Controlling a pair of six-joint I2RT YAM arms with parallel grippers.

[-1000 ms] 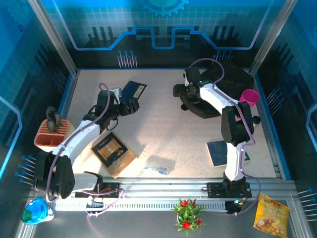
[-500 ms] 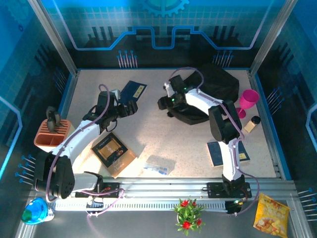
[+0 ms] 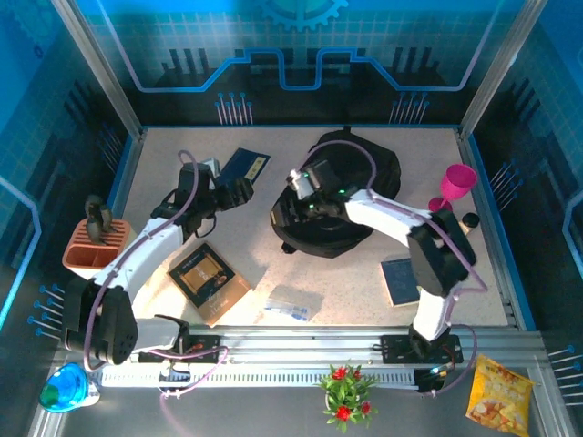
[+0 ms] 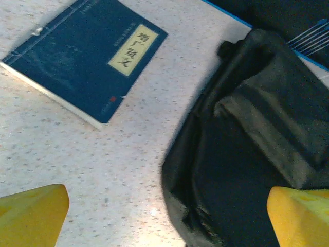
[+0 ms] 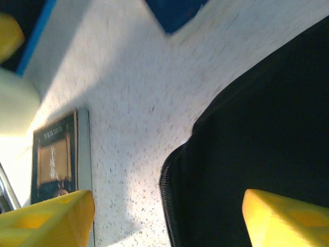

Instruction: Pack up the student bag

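Progress, top view: packing looks barely begun; blue book (image 3: 246, 165), brown book (image 3: 209, 279) and pouch (image 3: 293, 303) lie loose on the table.
Bag, top view: bag (image 3: 321, 235) mid-table, right gripper (image 3: 296, 196) at its left edge, left gripper (image 3: 239, 192) near the blue book.
Left wrist: left gripper (image 4: 164, 213) fully spread, empty; blue book (image 4: 85, 56) ahead, bag (image 4: 247, 154) to the right.
Right wrist: right gripper (image 5: 167, 216) wide, straddling the rim of the bag (image 5: 257, 128); whether it grips, cannot tell.

Blue book (image 3: 246, 165) back left, brown book (image 3: 210, 280) and clear packet (image 3: 293, 304) front left, second blue book (image 3: 401, 280) right. Pink cup (image 3: 457, 182) far right, orange holder (image 3: 96, 248) far left. Plant (image 3: 344, 391) and snack bag (image 3: 498, 391) sit off the table (image 3: 346, 282), in front.
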